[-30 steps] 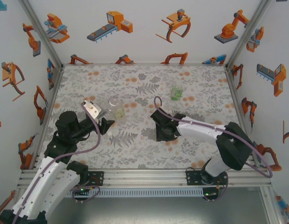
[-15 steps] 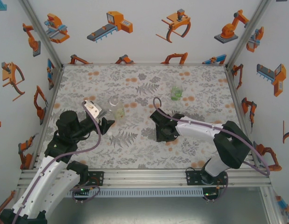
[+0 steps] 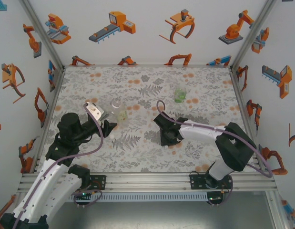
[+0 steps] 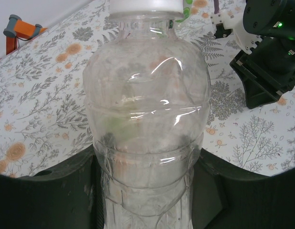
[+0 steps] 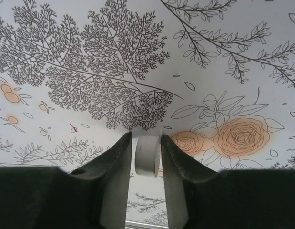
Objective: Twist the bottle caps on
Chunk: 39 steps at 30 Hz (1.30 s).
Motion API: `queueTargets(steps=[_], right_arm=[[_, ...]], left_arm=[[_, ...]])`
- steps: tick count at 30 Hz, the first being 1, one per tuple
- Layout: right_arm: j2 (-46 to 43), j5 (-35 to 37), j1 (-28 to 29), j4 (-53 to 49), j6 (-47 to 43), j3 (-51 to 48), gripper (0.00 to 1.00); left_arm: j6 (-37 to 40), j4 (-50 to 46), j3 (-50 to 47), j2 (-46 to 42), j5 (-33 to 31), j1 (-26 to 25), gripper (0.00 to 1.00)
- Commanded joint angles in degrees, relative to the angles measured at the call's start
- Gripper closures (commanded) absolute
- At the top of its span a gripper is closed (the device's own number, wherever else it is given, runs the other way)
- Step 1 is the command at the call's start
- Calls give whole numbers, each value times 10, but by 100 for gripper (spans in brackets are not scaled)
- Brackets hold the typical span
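Right gripper [image 5: 146,138] sits nearest the arm bases, low over the table [image 5: 223,57]. Its fingers are narrowed w/ a loose cap [image 5: 147,156] btwn the tips. The cap is pale and round, w/ a pad at each side of it, just left of an orange flower print [image 5: 240,136]. Left gripper [image 4: 147,160] is a bit farther back on the left side, clamped on the held bottle [image 4: 145,119]. Its dark fingers [image 4: 52,191] press both flanks of the lower body, and the neck points away from the cam w/ a white fitted cap [image 4: 145,5] on it. The tint is hard to read up close, but from the top cam the held bottle looks colourless, at the fingertips. Just behind it stands the yellowish bottle [image 3: 115,104], near but apart. Farthest back, right of centre, is the green bottle [image 3: 179,94], upright and well apart from both grippers.
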Motion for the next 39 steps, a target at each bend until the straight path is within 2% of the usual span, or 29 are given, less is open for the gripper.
queueTargets(steps=[1, 4, 9, 12, 14, 16, 20, 27, 31, 39], right_arm=[[-9, -21, -11, 27, 16, -17, 75], [-23, -62, -30, 69, 24, -35, 77], [-55, -156, -68, 224, 58, -110, 77], [-60, -185, -91, 284, 82, -156, 75], [-64, -182, -102, 287, 85, -178, 70], [-73, -164, -110, 267, 85, -194, 65], [-109, -113, -119, 205, 83, -208, 62], [-126, -72, -113, 119, 68, -152, 53], [-107, -32, -78, 57, 57, -91, 48], [-26, 59, -3, -60, 29, 30, 47]], left_arm=[[-2, 14, 8, -1, 13, 3, 97], [-2, 14, 8, -1, 13, 5, 97], [-2, 14, 9, 1, 15, 4, 97], [-2, 13, 9, 2, 15, 5, 97], [-2, 14, 9, 1, 15, 5, 97], [-3, 14, 8, 1, 14, 5, 97], [-4, 15, 8, 2, 13, 5, 97], [-4, 14, 9, 4, 15, 6, 97], [-3, 14, 9, 3, 14, 6, 97], [-3, 14, 9, 2, 15, 8, 97]])
